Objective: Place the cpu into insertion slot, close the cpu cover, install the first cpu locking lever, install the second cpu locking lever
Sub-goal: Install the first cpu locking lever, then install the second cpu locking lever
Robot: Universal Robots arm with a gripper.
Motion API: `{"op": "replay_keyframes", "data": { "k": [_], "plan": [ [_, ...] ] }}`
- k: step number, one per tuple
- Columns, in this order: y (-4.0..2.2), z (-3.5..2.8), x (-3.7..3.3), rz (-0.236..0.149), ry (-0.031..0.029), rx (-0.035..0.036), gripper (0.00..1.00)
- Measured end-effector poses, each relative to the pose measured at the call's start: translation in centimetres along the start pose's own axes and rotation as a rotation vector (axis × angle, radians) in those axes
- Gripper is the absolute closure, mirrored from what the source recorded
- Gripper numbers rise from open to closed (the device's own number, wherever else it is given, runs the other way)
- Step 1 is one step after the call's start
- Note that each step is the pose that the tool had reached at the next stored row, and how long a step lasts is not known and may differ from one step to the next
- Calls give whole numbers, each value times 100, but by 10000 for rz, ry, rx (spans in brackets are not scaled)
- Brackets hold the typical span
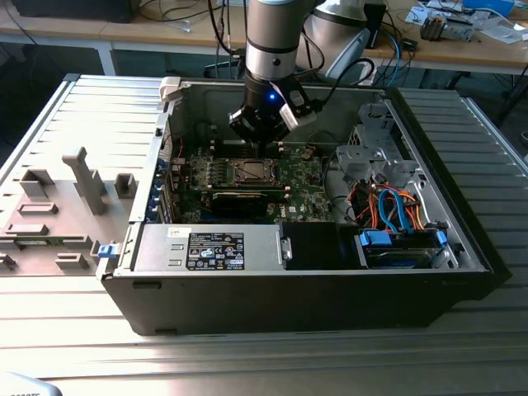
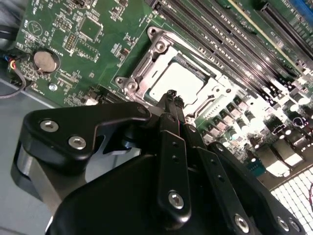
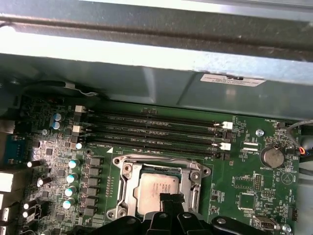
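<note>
In the exterior view the gripper (image 1: 264, 142) hangs inside the open computer case (image 1: 148, 247), directly above the motherboard (image 1: 301, 177). In both wrist views the cpu (image 3: 157, 193) lies seated in the insertion slot (image 3: 128, 196), with the cpu cover (image 2: 146, 68) closed around it. The fingers (image 2: 171, 105) are pressed together, empty, just over the cpu.

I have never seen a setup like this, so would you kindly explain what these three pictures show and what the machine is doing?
A single robot arm reaches down into an open computer case. The exterior view is from a camera off the arm; both wrist views come from cameras riding near its wrist, looking down past the black gripper at the green motherboard. The gripper's fingers look shut together and empty, tips just over the cpu. The silver cpu already sits in the insertion slot, with the metal cpu cover framing it. Long memory slots run beside it.
</note>
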State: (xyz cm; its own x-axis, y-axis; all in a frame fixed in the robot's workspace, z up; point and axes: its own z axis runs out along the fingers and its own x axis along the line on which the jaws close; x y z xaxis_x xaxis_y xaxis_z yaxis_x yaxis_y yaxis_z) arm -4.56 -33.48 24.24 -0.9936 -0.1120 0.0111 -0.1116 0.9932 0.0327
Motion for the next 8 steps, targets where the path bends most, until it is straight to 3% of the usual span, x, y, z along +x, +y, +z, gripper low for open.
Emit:
{"op": "replay_keyframes", "data": {
  "k": [8],
  "plan": [
    [-20, -3, 2, -1, 4, 4, 89]
  ]
}}
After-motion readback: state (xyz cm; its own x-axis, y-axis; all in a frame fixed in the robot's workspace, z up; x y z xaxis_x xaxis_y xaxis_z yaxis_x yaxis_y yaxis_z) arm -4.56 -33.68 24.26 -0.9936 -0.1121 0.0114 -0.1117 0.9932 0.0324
